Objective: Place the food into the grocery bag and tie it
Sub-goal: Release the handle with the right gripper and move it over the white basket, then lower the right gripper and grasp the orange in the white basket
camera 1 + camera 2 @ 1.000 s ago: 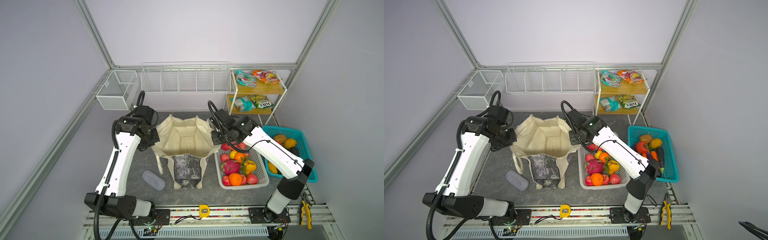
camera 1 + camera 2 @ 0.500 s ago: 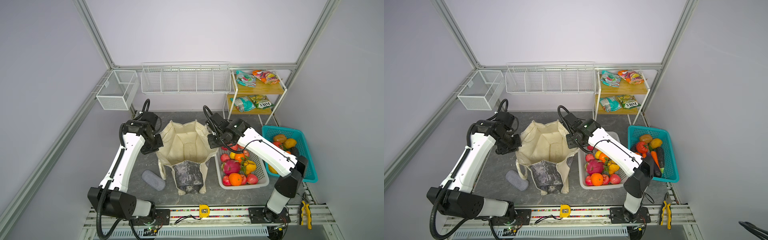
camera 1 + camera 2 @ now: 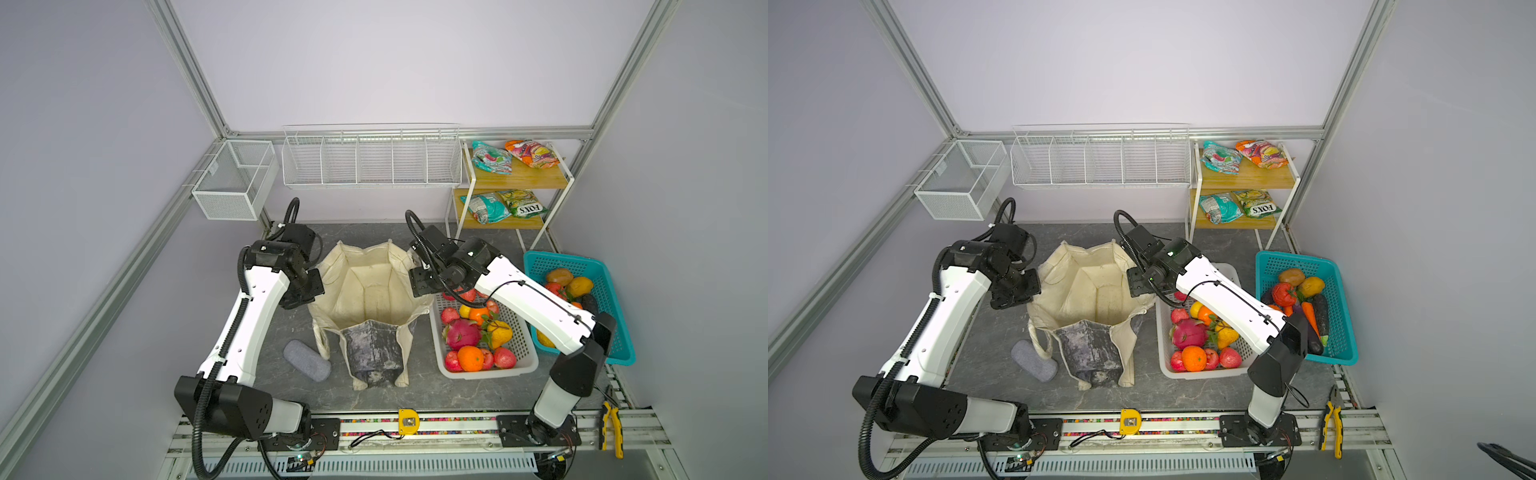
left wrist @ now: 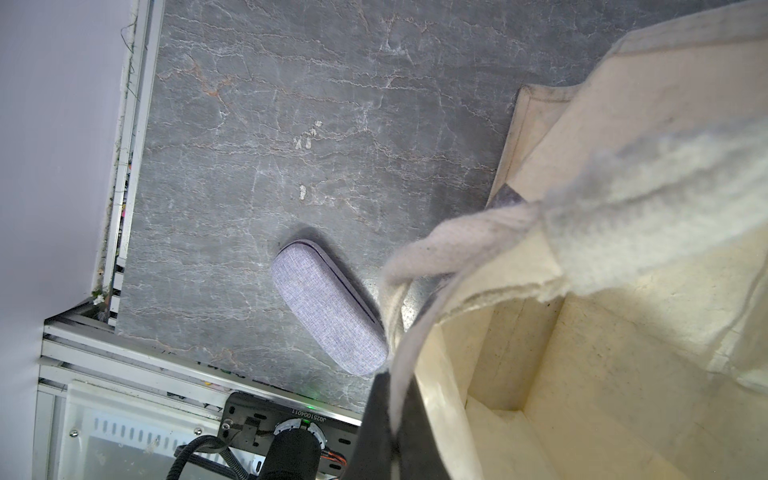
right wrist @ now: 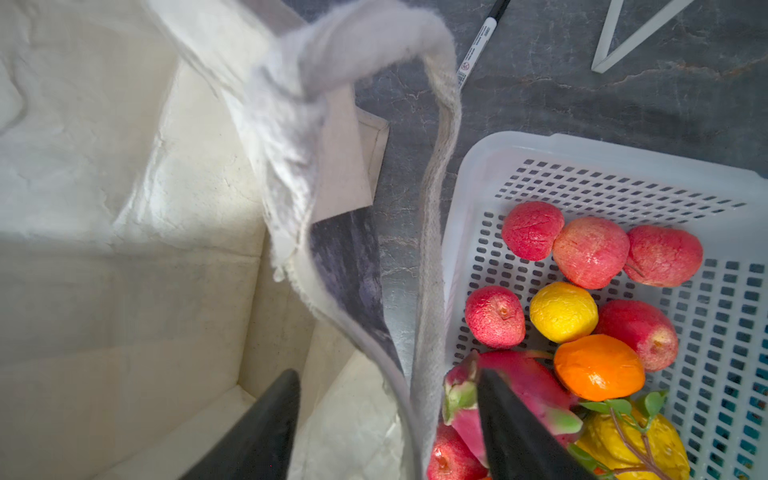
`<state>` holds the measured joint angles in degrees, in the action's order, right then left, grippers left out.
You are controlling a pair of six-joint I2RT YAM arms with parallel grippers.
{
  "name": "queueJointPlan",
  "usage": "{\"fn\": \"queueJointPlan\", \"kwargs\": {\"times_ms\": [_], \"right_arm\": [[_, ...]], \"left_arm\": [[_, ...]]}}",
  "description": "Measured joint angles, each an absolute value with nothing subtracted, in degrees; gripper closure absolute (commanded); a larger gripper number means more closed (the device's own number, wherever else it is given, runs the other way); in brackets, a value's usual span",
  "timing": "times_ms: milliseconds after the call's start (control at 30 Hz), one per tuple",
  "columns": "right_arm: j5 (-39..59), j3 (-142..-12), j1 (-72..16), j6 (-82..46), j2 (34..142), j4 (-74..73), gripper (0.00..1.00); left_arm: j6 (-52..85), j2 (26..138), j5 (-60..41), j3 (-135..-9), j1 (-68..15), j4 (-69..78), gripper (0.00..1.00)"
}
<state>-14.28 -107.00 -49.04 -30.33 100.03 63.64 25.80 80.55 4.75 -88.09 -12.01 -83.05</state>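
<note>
The cream grocery bag point(image 3: 374, 291) point(image 3: 1092, 291) stands open mid-table, its inside bare. My left gripper point(image 3: 309, 286) point(image 4: 392, 432) is shut on the bag's left rim and handle strap point(image 4: 399, 332). At the right rim my right gripper point(image 3: 419, 282) point(image 5: 386, 374) is open; its jaws straddle the rim and handle strap point(image 5: 432, 249) without pinching them. Fruit such as a dragon fruit point(image 5: 519, 386), an orange point(image 5: 598, 368) and a lemon point(image 5: 563, 311) lies in the white basket point(image 3: 486, 372). Vegetables point(image 3: 569, 282) fill the teal basket point(image 3: 619, 332). Snack packets point(image 3: 490, 158) lie on the shelf.
A grey fabric case point(image 3: 306, 360) point(image 4: 328, 307) lies left of the bag's front. A black marker pen point(image 5: 478, 41) lies behind the white basket. The wooden shelf point(image 3: 515, 178) stands back right, wire baskets point(image 3: 370, 158) hang on the back wall, and pliers point(image 3: 611, 424) rest on the front rail.
Both grippers moved down, lowering the bag. The right gripper then opened and let go of the bag's right rim. The left stays shut on its side.
</note>
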Motion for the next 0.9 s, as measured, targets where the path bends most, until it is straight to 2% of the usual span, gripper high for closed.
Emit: {"fn": "queueJointPlan", "kwargs": {"times_ms": [167,467,667,900], "right_arm": [[-16.56,-112.95,-49.04,-30.61,99.04,64.71,0.09],[-24.56,-119.39,-47.51,-34.30,91.00,70.89,0.07],[-25.17,-104.47,-42.39,-40.73,77.54,74.15,0.08],[-16.14,-82.96,-41.67,-49.82,70.91,75.33,0.07]], "left_arm": [[25.43,80.55,5.08,-88.18,-12.01,-83.20,1.00],[24.75,80.49,5.39,-88.18,-12.01,-83.44,1.00],[24.73,80.36,5.54,-88.58,-12.01,-83.53,1.00],[24.69,80.34,5.56,-89.73,-12.01,-83.72,1.00]]}}
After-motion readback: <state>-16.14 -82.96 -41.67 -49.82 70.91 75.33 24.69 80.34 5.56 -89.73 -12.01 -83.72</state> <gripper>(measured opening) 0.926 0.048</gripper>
